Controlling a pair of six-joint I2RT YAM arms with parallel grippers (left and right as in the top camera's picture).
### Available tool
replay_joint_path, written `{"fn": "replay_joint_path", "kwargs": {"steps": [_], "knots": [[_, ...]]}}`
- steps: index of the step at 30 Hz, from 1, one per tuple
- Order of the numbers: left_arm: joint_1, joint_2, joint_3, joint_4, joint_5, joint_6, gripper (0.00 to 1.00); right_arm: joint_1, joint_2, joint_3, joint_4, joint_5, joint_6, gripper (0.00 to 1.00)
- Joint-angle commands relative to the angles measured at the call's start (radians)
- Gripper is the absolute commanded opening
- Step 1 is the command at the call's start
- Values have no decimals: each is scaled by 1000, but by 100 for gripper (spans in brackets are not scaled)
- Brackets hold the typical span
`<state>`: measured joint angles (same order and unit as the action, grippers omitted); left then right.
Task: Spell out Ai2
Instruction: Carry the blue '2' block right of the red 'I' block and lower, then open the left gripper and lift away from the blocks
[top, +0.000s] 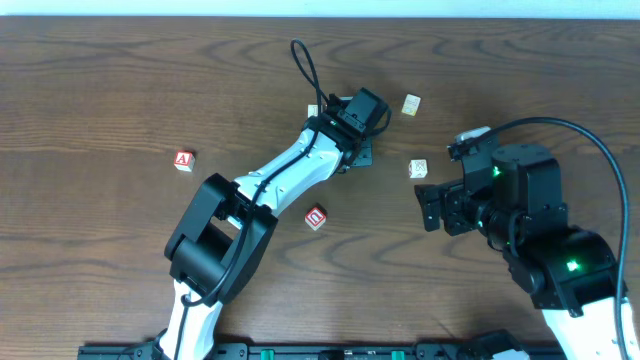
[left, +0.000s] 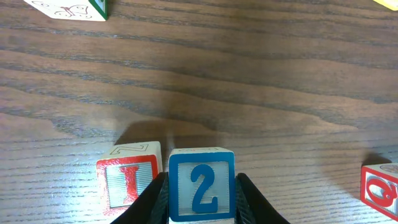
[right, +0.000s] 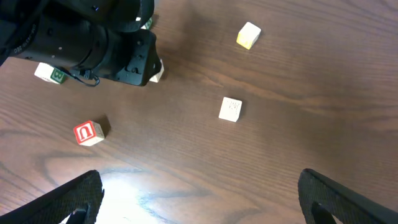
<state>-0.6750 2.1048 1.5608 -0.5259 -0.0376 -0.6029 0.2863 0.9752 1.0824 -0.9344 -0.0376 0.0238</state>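
Observation:
My left gripper (left: 202, 182) is around a blue "2" block (left: 201, 190), low over the wood table. A red "I" block (left: 129, 180) stands right beside it on the left, almost touching. In the overhead view the left gripper (top: 357, 150) is at the table's middle back and hides both blocks. A red "A" block (top: 184, 160) lies far to the left. My right gripper (top: 432, 207) is open and empty above bare table, its fingers wide apart in the right wrist view (right: 202, 199).
A red block (top: 316, 217) lies in front of the left arm; it also shows in the right wrist view (right: 90, 132). Two cream blocks (top: 411, 104) (top: 418, 168) lie at the right. A green-sided block (left: 65, 7) sits beyond the left gripper.

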Motion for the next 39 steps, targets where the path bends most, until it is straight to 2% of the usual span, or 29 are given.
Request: {"fn": "replay_joint_path", "kwargs": {"steps": [1, 8, 14, 17, 22, 26, 27, 35, 39], "knots": [[5, 17, -8, 0, -25, -6, 29, -5, -1, 1, -1, -5, -14, 99], [5, 17, -8, 0, -25, -6, 38, -5, -1, 1, -1, -5, -14, 99], [5, 17, -8, 0, -28, -6, 38, -5, -1, 1, -1, -5, -14, 99], [5, 17, -8, 4, -76, -5, 37, -5, -1, 1, -1, -5, -14, 99], [0, 1, -8, 31, -90, 83, 30, -5, -1, 1, -1, -5, -14, 99], [-16, -39, -8, 36, -96, 164, 8, -5, -1, 1, -1, -4, -14, 99], [-20, -50, -8, 32, -93, 176, 6, -5, -1, 1, -1, -5, -14, 99], [-54, -89, -8, 8, 58, 279, 5, -5, -1, 1, -1, -5, -14, 99], [-61, -89, -8, 7, 61, 289, 6, -5, -1, 1, -1, -5, -14, 99]]}}
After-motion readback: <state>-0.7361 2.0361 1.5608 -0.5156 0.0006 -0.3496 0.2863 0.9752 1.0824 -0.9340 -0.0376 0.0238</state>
